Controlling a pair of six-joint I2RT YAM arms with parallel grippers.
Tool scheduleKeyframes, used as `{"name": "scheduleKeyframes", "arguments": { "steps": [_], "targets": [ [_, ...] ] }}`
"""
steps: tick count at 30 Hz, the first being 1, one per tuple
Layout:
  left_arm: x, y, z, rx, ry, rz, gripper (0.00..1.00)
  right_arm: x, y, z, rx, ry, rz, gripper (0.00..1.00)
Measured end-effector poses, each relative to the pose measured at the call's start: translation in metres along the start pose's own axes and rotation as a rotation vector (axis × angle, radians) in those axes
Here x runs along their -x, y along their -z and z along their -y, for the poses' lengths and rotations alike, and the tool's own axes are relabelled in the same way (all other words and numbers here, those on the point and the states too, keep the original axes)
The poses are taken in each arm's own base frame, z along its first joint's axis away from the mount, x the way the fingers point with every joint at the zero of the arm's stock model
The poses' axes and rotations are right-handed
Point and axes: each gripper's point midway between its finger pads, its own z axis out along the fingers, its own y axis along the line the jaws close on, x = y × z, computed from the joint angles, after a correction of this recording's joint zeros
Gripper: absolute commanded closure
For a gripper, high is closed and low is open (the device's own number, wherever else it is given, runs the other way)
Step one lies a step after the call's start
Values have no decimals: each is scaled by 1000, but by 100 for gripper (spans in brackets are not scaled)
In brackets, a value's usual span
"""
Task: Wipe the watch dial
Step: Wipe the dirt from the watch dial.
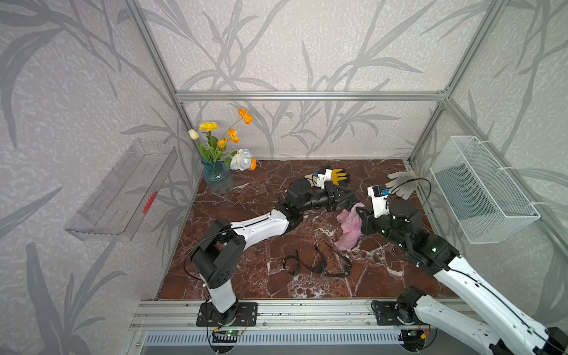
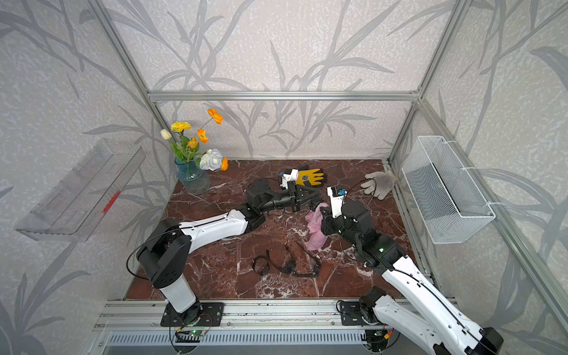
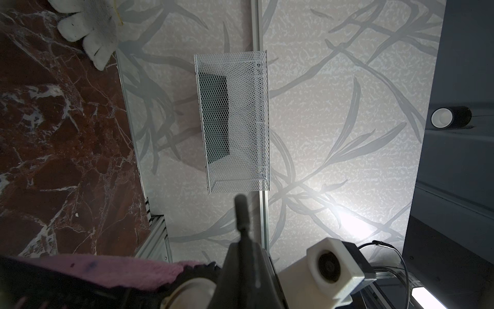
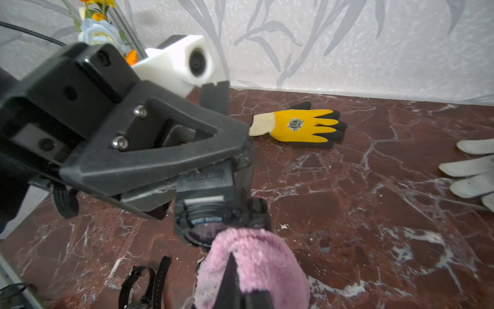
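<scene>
Right tool [image 4: 235, 283] pinches pink cloth [image 4: 256, 254] against the dial [image 4: 203, 231] of the watch [image 4: 211, 187] my left tool [image 4: 230, 168] clamps; wiping underway, I judge.

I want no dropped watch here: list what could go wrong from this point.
1. The jaws of the left gripper seem to pinch the watch only by its strap; the pink cloth in the right gripper, pushing on the dial, could twist or slip it out.
2. The cloth's loose tail hangs near the spare watches on the table and might snag one.
</scene>
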Motion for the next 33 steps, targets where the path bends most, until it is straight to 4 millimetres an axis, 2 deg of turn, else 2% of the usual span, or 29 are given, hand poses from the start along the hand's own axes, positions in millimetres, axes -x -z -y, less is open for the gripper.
{"name": "scheduleKeyframes", "arguments": {
  "steps": [2,8,10,12,19,22,26,28,31,33],
  "targets": [
    [0,0,0,-1,0,-1,100,0,0,-3,19,21,-2,100],
    [-2,0,1,-4,-2,-10,100,-2,2,-35,210,85,-17,100],
    [-2,0,1,-5,-3,-13,100,-2,2,-40,238,97,-18,100],
    [-2,0,2,-5,-3,-12,100,-1,2,-37,222,98,-14,100],
    [1,0,1,-4,-3,5,100,1,-3,-2,11,83,3,100],
    [1,0,2,-5,-4,7,100,2,-3,-9,47,100,4,100],
    [1,0,2,-7,-5,5,100,1,-4,-33,192,127,-6,100],
    [2,1,2,-7,-5,5,100,1,-5,-38,223,133,-8,100],
    [3,2,2,-8,-6,9,100,3,-6,-32,184,124,0,100],
    [3,2,2,-6,-5,14,100,4,-8,-20,104,108,6,100]
  ]
}}
